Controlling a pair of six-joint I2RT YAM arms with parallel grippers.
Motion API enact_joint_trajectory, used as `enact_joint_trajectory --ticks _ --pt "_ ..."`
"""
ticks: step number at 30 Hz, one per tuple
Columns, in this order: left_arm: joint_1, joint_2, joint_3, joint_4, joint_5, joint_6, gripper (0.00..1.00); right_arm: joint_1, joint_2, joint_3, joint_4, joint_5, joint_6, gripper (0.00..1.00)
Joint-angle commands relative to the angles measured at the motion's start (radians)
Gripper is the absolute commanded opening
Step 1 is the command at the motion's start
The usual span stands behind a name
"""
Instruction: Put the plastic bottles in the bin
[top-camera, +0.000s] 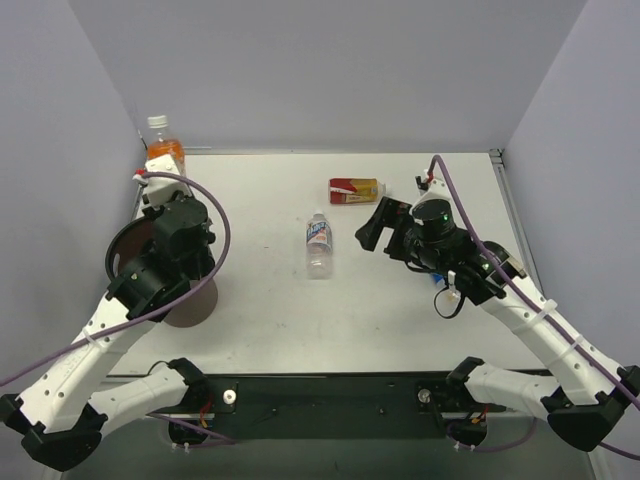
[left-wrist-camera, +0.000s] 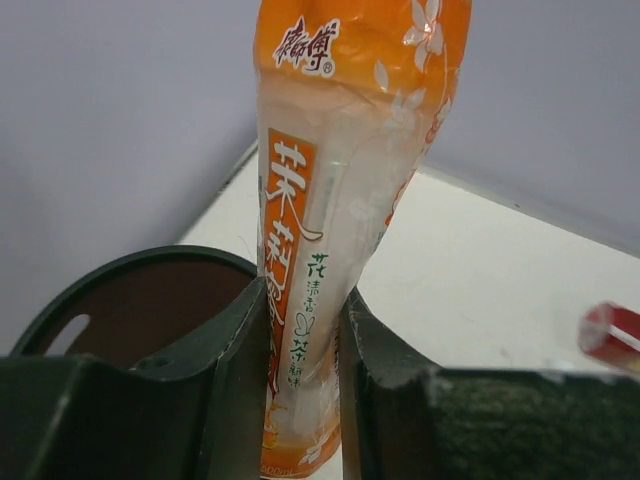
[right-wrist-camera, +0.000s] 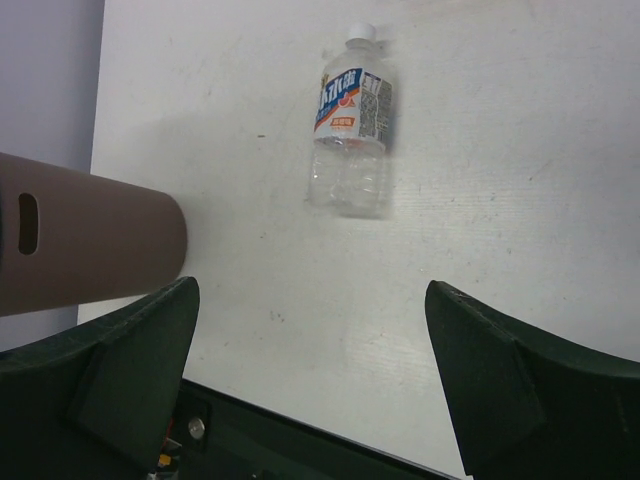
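Observation:
My left gripper is shut on the orange bottle, holding it upright by its lower part above the far side of the bin. The bin, with its brown wall, stands at the left under my left arm. The clear white-labelled bottle lies on the table's middle. The red-and-yellow-labelled bottle lies behind it. My right gripper is open and empty, just right of the clear bottle. The Pepsi bottle does not show clearly.
The white table is walled by grey panels at the back and both sides. A black base strip runs along the near edge. Purple cables loop over both arms.

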Motion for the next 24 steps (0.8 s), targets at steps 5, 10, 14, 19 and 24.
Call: enact_joint_trajectory --ticks 5,10,14,19,24 --pt "0.165 -0.08 -0.131 0.019 -0.19 0.008 0.0 -0.006 0.011 -0.048 -0.002 -0.013 -0.016 0.9" --pt "0.193 -0.132 -0.237 -0.001 -0.147 -0.033 0.02 -0.006 0.017 -0.073 0.01 -0.03 -0.016 0.9" --pt "0.194 -0.171 -0.278 -0.043 -0.088 -0.075 0.24 -0.006 0.03 -0.083 0.02 -0.053 -0.016 0.9" --pt "0.194 -0.192 -0.261 -0.13 -0.066 -0.132 0.89 -0.005 0.056 -0.086 0.018 -0.073 -0.018 0.9" --pt "0.194 -0.217 -0.248 -0.156 -0.034 -0.124 0.95 -0.005 0.066 -0.088 0.017 -0.073 -0.021 0.9"
